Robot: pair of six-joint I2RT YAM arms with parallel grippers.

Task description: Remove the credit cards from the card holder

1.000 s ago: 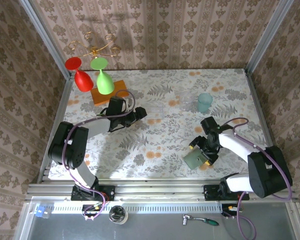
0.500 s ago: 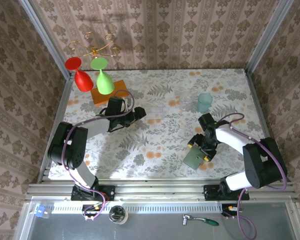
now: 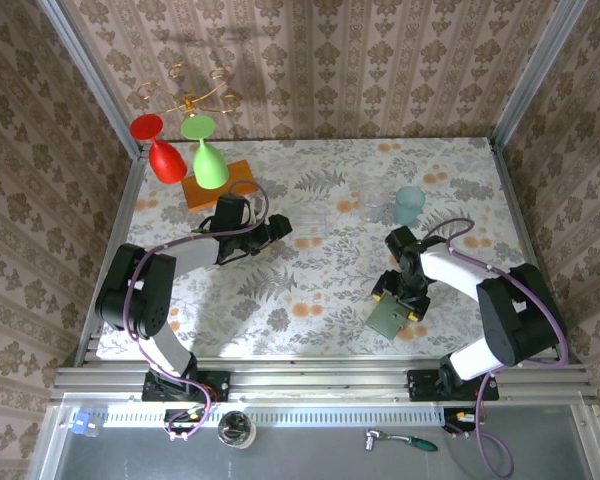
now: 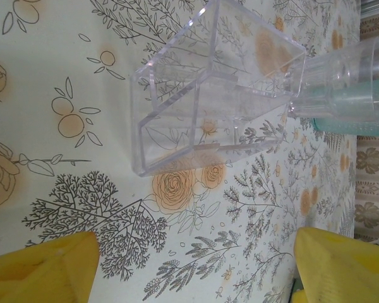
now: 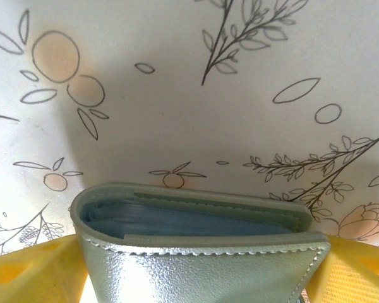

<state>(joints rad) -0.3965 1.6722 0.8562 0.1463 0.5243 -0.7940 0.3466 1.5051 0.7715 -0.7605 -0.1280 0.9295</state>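
Note:
The card holder, a pale sage-green wallet, lies on the flowered table at the near right. My right gripper comes down over it. In the right wrist view its yellow fingers press against both sides of the card holder. The wallet's mouth faces the camera. The credit cards are tucked inside, and thin bluish edges show in the fold. My left gripper hovers open over bare table, just short of a clear acrylic box.
A clear cup and a teal cup stand at the back right. An orange block lies at the back left, with a red glass and a green glass by it. Patterned walls enclose the table.
The right arm has swung in, its wrist shifting a little left and back over the card holder, and its jaws have narrowed onto it. The left arm has not moved.

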